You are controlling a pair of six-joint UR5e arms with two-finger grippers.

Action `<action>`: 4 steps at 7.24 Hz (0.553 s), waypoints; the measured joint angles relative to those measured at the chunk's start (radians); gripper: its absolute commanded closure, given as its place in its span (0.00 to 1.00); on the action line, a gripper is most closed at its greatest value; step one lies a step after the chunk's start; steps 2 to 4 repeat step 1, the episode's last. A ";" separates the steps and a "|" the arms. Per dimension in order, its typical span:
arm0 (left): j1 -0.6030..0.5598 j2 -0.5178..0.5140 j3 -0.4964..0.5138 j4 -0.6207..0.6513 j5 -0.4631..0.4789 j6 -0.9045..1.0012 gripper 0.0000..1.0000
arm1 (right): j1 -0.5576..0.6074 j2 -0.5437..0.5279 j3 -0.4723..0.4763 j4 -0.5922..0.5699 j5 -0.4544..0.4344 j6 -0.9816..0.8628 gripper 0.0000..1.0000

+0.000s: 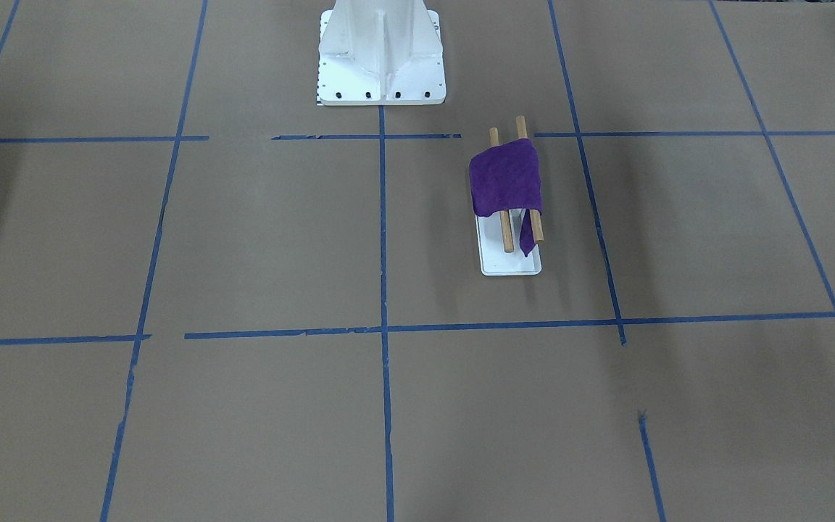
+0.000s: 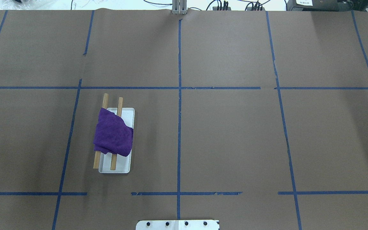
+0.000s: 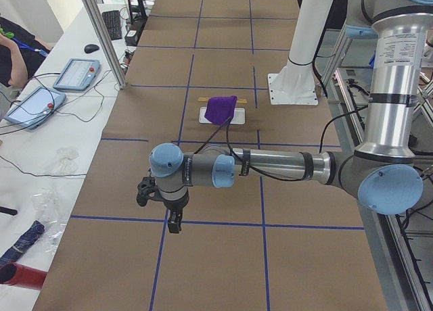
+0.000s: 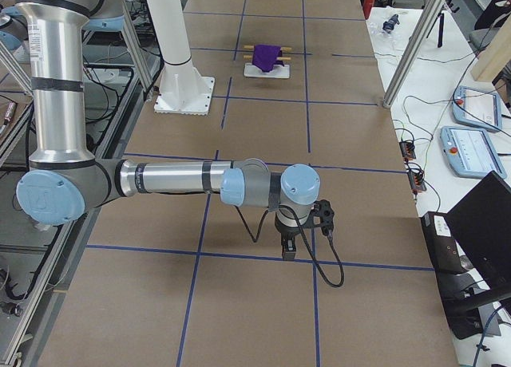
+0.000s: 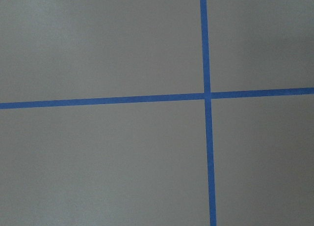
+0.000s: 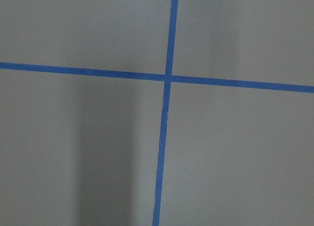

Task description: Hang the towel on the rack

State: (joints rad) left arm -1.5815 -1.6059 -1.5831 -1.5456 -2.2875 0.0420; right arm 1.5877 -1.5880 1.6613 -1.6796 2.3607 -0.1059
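Observation:
The purple towel (image 1: 506, 177) lies draped over both wooden dowels of the rack (image 1: 510, 264), and one corner hangs down between the dowels toward the white base. In the overhead view the towel (image 2: 113, 135) covers the middle of the rack (image 2: 120, 169) on the table's left half. Both grippers are far from the rack and outside the overhead and front views. The left gripper (image 3: 174, 223) hangs over the table's near end in the exterior left view. The right gripper (image 4: 289, 251) does the same in the exterior right view. I cannot tell whether either is open or shut. Both wrist views show only brown paper and tape.
The large white bolted pedestal (image 1: 381, 51) stands at the robot's side of the table, and its edge shows in the overhead view (image 2: 177, 224). Blue tape lines (image 2: 179, 95) grid the brown paper. Tablets (image 3: 74, 74) and cables lie on a side bench.

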 measured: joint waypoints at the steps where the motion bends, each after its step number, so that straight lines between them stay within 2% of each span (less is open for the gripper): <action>1: 0.000 0.000 0.000 0.000 -0.001 0.000 0.00 | 0.000 0.000 0.000 0.000 0.000 0.000 0.00; 4: 0.000 0.000 0.000 0.000 -0.001 0.000 0.00 | 0.000 0.000 0.000 0.000 0.000 0.000 0.00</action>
